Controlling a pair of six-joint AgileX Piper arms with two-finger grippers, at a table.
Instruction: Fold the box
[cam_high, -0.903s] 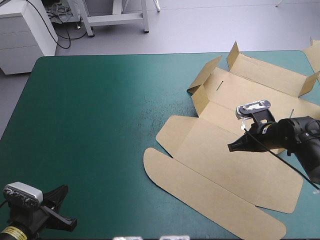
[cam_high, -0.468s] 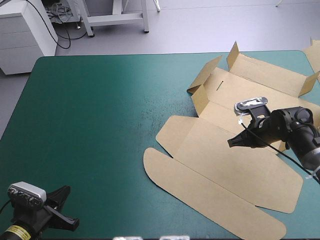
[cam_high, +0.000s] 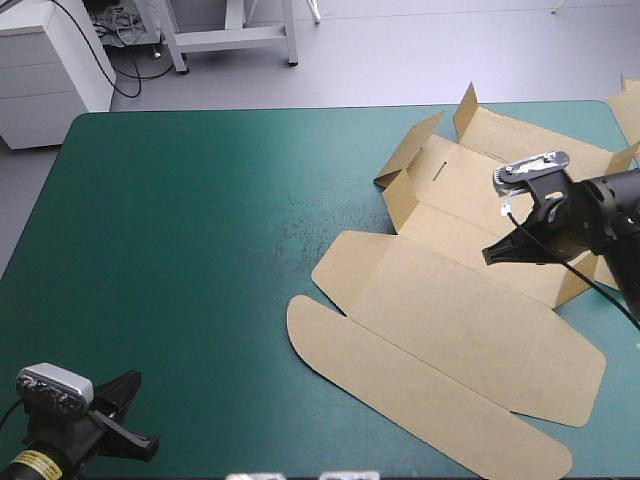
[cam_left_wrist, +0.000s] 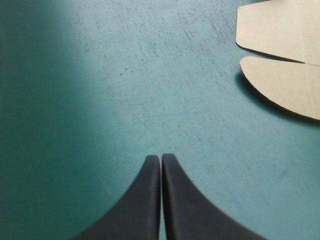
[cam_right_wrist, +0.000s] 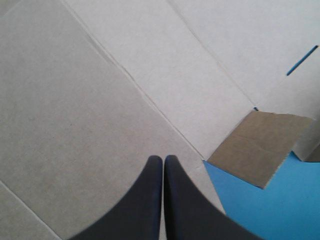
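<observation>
My right gripper, fingers pressed together, hangs over the brown box, which lies mostly flat on the right half of the teal-green cover, its far flaps raised. My left gripper, fingers also together, sits over the near left corner.

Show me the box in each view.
High view: the box lies on the table's right half.
Left wrist view: only its rounded flaps, ahead of the left hand, off to one side.
Right wrist view: the box fills the space under the right hand.
Landmark: the narrow slot, in high and right wrist views.
</observation>
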